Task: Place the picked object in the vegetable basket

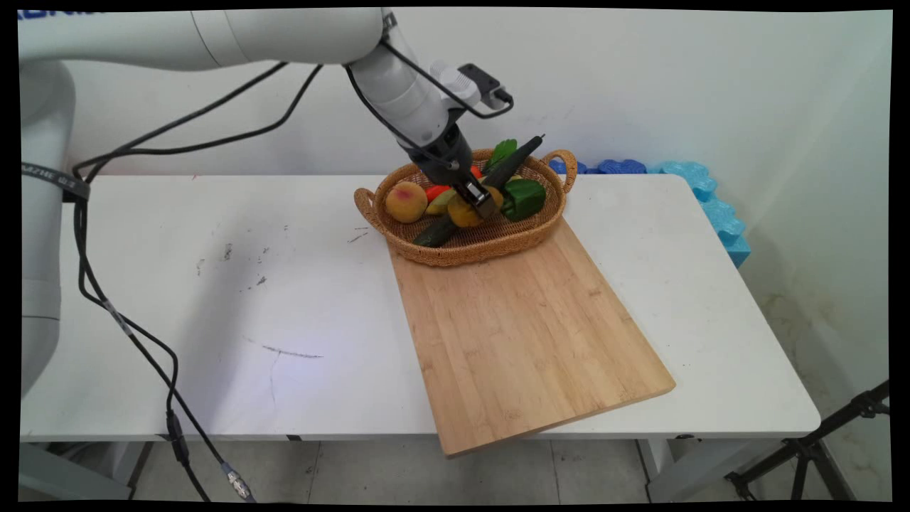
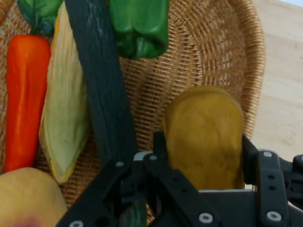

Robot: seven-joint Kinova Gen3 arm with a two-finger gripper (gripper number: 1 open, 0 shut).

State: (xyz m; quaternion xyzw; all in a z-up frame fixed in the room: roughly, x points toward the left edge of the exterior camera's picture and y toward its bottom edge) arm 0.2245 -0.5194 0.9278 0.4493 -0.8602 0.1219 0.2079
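Observation:
My gripper (image 1: 475, 203) reaches down into a wicker basket (image 1: 483, 256) at the table's back. In the hand view its two fingers press both sides of a yellow-brown fruit (image 2: 203, 127), so the gripper (image 2: 203, 147) is shut on it. A long dark cucumber (image 2: 104, 94) lies slanted just left of the fruit, its tip sticking over the basket rim (image 1: 530, 146). Around it lie a green pepper (image 1: 524, 198), an orange carrot (image 2: 26, 99), a pale corn cob (image 2: 66, 118) and a peach (image 1: 406, 201).
A large wooden cutting board (image 1: 526, 327) runs from under the basket to the table's front edge and overhangs it. Blue foam blocks (image 1: 711, 199) line the back right corner. Black cables hang at the left.

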